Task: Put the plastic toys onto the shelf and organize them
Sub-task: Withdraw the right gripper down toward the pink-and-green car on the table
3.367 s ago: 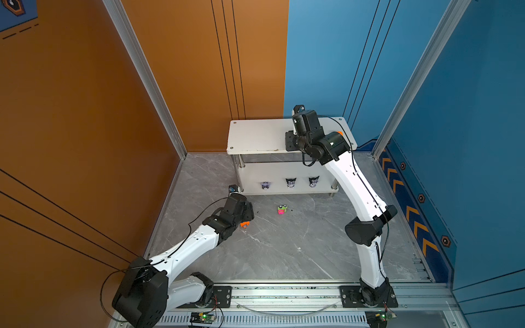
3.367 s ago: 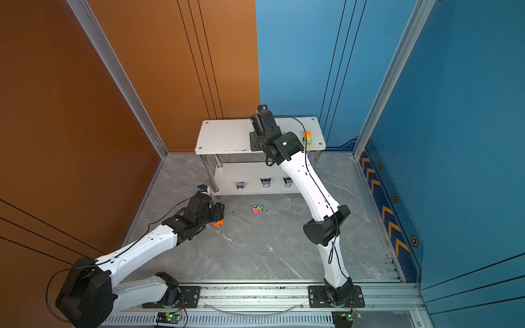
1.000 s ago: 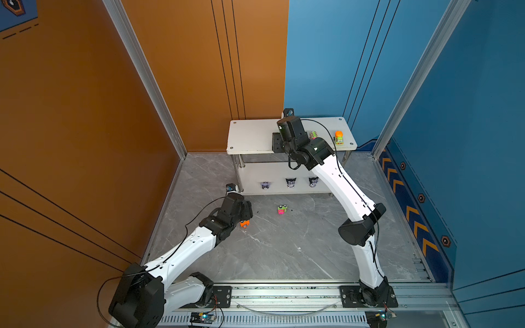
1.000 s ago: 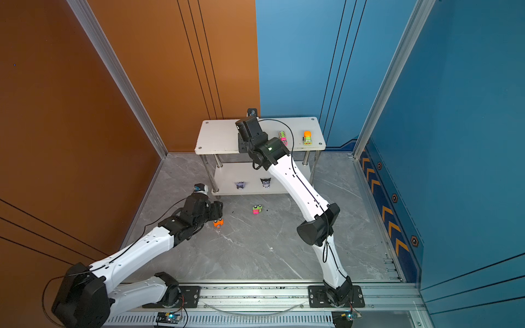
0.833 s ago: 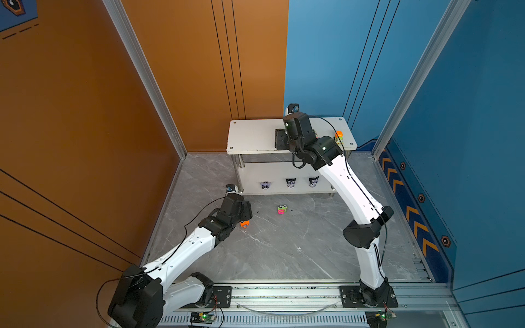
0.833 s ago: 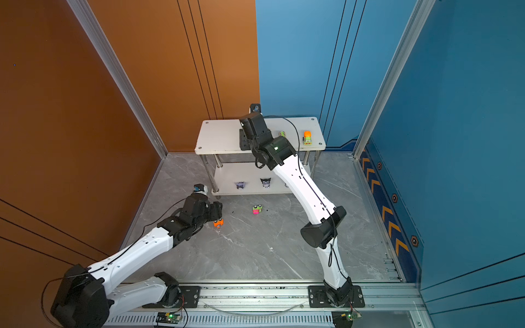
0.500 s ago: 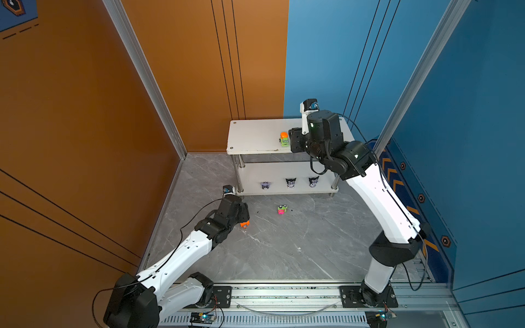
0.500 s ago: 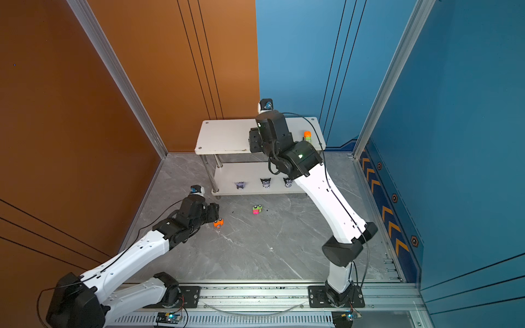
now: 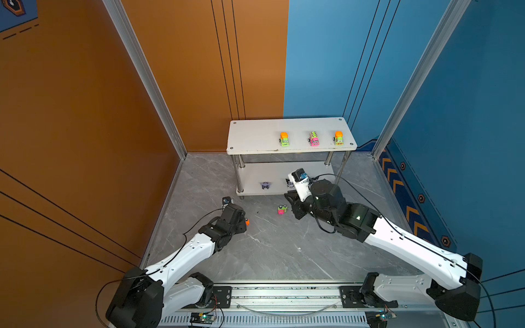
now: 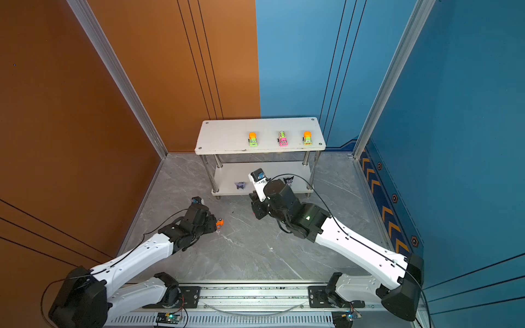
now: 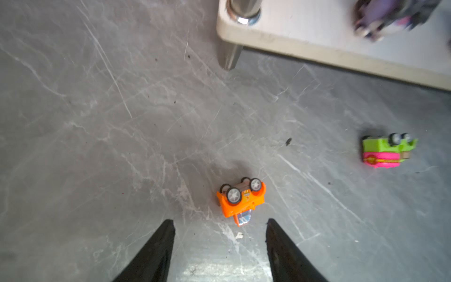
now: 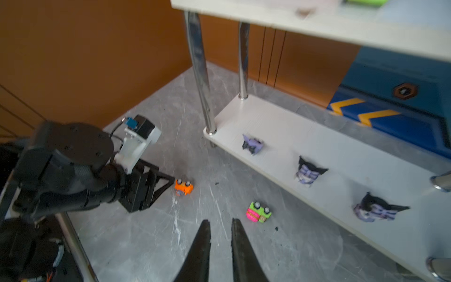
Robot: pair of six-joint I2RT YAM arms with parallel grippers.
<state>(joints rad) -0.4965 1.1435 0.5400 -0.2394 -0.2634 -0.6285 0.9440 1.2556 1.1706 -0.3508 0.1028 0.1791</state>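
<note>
Our left gripper [image 11: 219, 221] stands wide just behind the orange car [image 11: 240, 199]. Our right gripper [image 12: 220, 220], narrow and empty, hovers near the pink-green car [image 12: 258, 212] in front of the shelf [image 12: 292, 136].

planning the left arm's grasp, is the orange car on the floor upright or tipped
Tipped: the orange car lies with its wheels showing on top, not on the floor.

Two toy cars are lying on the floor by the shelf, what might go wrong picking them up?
The orange car lies wheels-up just ahead of the open left claw. It may skid on the floor or reach the shelf upside down.
The right claw has its jaws nearly together, too narrow to straddle the tipped green-and-pink car. It could knock it under the shelf.
</note>
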